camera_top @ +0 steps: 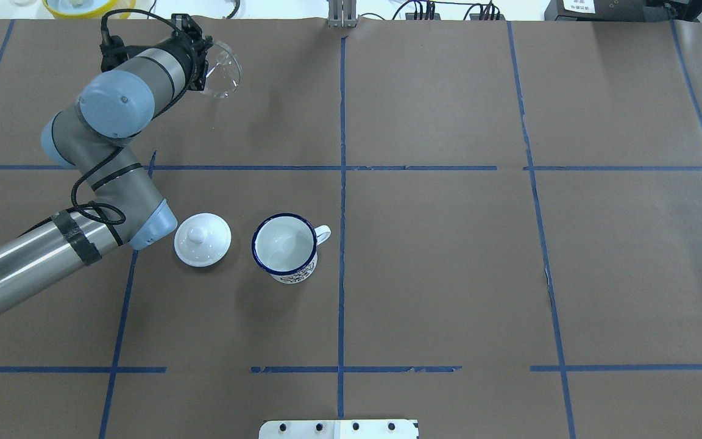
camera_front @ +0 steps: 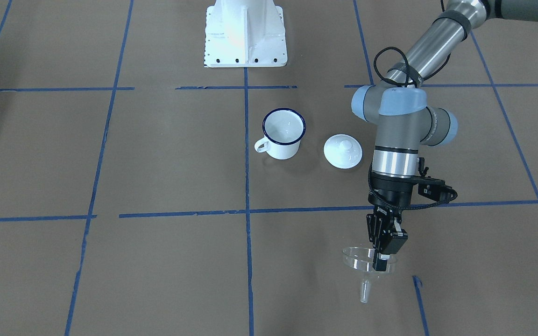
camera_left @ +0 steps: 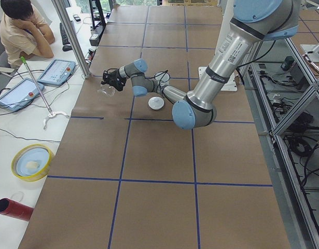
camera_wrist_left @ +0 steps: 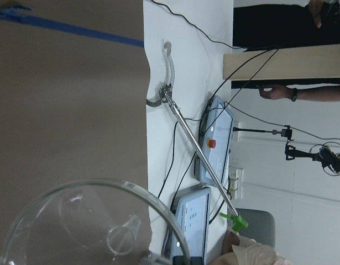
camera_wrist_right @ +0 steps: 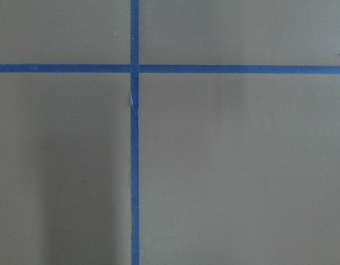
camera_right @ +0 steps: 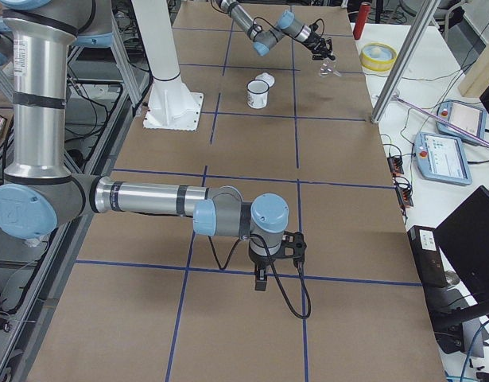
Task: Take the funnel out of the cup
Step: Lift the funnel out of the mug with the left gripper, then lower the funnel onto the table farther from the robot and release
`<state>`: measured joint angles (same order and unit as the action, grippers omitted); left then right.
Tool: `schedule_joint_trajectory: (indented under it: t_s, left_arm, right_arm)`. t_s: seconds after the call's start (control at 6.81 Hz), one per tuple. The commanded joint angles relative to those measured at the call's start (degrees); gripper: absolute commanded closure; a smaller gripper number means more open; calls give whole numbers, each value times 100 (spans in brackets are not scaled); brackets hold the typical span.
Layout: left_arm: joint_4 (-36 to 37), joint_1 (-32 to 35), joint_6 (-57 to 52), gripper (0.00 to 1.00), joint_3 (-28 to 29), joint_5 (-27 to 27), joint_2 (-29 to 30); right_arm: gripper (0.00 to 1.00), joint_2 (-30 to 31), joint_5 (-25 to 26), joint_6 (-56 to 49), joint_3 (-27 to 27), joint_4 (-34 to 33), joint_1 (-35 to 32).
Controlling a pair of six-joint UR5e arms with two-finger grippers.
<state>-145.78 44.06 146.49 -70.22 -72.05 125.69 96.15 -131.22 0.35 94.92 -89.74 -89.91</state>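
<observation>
The clear funnel [camera_front: 357, 259] is out of the cup and hangs, spout down, from my left gripper [camera_front: 381, 262], which is shut on its rim near the table's far edge. In the overhead view the left gripper [camera_top: 206, 61] and funnel [camera_top: 224, 74] are at the far left. The left wrist view shows the funnel's cone [camera_wrist_left: 87, 226] close up. The white cup [camera_front: 283, 133] with a blue rim stands empty mid-table [camera_top: 284, 247]. My right gripper [camera_right: 261, 280] shows only in the exterior right view, low over the table; it is open.
A white knobbed lid [camera_front: 343, 150] lies on the table between the cup and my left arm [camera_top: 202, 239]. The robot's white base [camera_front: 245, 35] stands behind the cup. Beyond the far table edge are a metal rod [camera_wrist_left: 197, 143], tablets and operators.
</observation>
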Motion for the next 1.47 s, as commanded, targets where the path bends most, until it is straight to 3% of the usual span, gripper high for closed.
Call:
schedule_joint_trajectory:
  t_s: [0.0,0.29,0.59,0.73,1.03,1.17,1.32]
  left_arm:
    - [-170,-143,-50,100,290,87,-27]
    - [-161,-144,-304,73,307,51,-27]
    - [-152,-144,-759,30,307,42,-19]
    - [-152,-135,-1050,0,229,42,-10]
    - [231,-21,-1856,0,-585,-621,-71]
    - [1139,-47,-2444,0,-1338,-904,-350]
    - [2306,-21,-3268,0,-2224,-1603,-448]
  right_arm:
    - [0,0,0,0,0,0,0]
    - [0,0,0,0,0,0,0]
    - [0,0,0,0,0,0,0]
    - [0,0,0,0,0,0,0]
    - [0,0,0,0,0,0,0]
    - [0,0,0,0,0,0,0]
    - [0,-9,0,0,0,0,0]
